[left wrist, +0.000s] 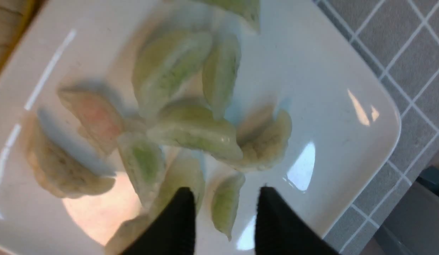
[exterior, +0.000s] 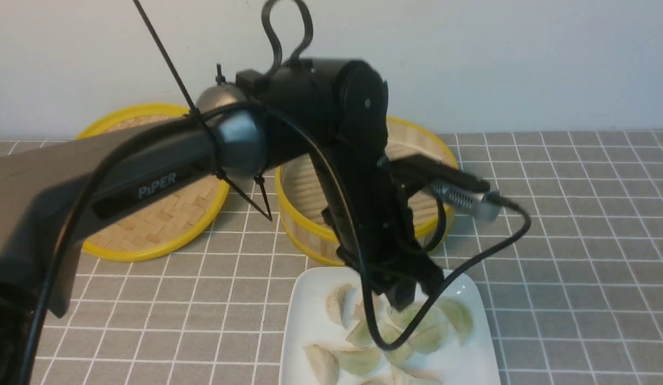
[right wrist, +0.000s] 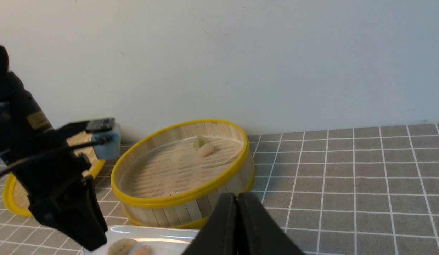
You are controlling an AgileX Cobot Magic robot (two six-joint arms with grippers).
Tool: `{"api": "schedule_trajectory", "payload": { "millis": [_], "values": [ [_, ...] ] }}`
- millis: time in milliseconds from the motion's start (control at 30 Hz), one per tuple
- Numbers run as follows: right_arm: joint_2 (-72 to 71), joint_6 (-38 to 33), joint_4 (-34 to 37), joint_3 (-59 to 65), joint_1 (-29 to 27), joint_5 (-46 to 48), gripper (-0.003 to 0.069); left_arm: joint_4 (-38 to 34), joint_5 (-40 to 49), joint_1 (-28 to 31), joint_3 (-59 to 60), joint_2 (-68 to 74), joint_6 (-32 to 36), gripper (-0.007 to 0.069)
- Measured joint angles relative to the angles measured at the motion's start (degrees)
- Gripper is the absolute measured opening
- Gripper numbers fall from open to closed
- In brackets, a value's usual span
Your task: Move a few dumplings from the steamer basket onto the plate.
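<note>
Fingers (left wrist: 180, 219) of my left gripper (left wrist: 226, 189) stand spread over the plate (left wrist: 347, 148), one green dumpling (left wrist: 226, 209) lying loose below them near the heap (left wrist: 191, 131) at its middle; I would lift straight up before heading to the steamer basket (right wrist: 184, 196), right gripper (right wrist: 237, 202) pressed together.

From the front, my left arm (exterior: 331, 160) covers most of the steamer basket (exterior: 296, 216) behind the plate (exterior: 310, 326), and the plate's near edge is cut off by the picture. The left fingers (exterior: 403, 294) above the plate are a dark blur. In the left wrist view the dumplings (left wrist: 191, 131) on the plate are soft and smeared, and the fingers' bases run out of frame. The right wrist view catches only a sliver of the plate.
</note>
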Motion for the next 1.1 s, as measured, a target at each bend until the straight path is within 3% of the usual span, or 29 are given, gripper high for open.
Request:
{"api": "schedule_trajectory", "payload": {
  "millis": [67, 133, 533, 867, 1100],
  "values": [
    [0.0, 0.0, 0.0, 0.0, 0.0, 0.9, -0.0015, 0.3, 0.0, 0.0, -0.9, -1.9, -0.1, 0.0044],
    [0.0, 0.0, 0.0, -0.1, 0.0, 2.0, -0.0015, 0.4, 0.1, 0.2, -1.1, -4.5, -0.2, 0.0012],
    [0.0, -0.1, 2.0, -0.2, 0.0, 7.2, -0.0015, 1.0, -2.5, 4.6, 9.2, -30.1, -0.4, -0.0005],
    [0.0, -0.1, 2.3, -0.2, 0.0, 2.7, -0.0015, 8.1, -25.7, 5.0, 36.4, -56.0, -2.5, -0.0005],
    [0.0, -0.1, 1.6, -0.2, 0.0, 2.6, -0.0015, 8.9, -35.6, 5.0, 51.1, -67.8, -3.4, -0.0005]
  ]
}}
